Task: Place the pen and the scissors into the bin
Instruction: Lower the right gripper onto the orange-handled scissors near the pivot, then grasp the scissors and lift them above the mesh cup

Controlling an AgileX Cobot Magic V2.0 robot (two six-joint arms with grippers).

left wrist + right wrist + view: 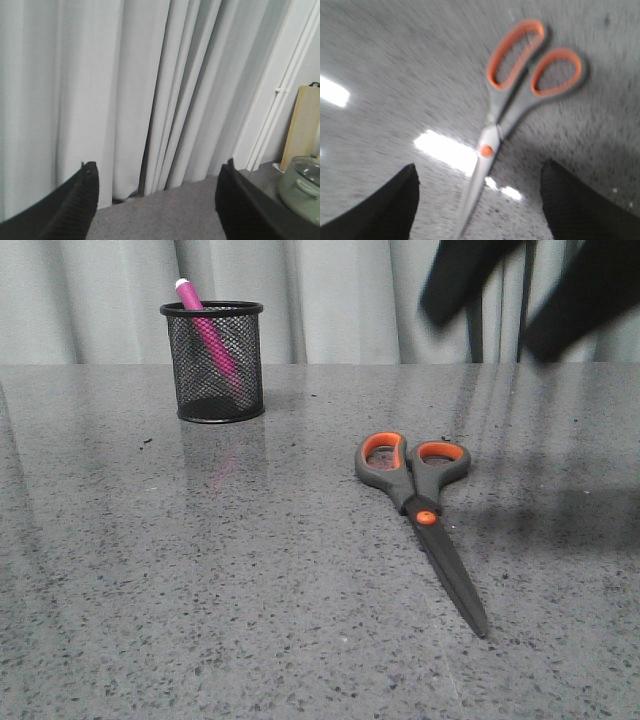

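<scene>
On the speckled grey table (pixel 150 570), before pale curtains (pixel 330 300), the scissors (pixel 420 510) lie right of the bin (pixel 213 362) holding the pen (pixel 208 330); left gripper (pixel 156 200) and right gripper (pixel 479 200) gape, holding nothing.

Pale grey curtains (pixel 330 300) hang in folds behind a speckled grey tabletop (pixel 200 590). A white pipe (pixel 280 95) runs down the wall, with a wooden board (pixel 302 125) leaning beside it.

— Where's the pen (pixel 208 328)?
— I see it, magenta-pink with a white tip, standing tilted inside the bin (pixel 213 362), a black wire-mesh cup upright at the far left of the table.
— And the scissors (pixel 420 506)?
— They lie flat and closed, well apart from the cup toward my right; grey handles lined in orange point away from me, dark blades point toward me.
</scene>
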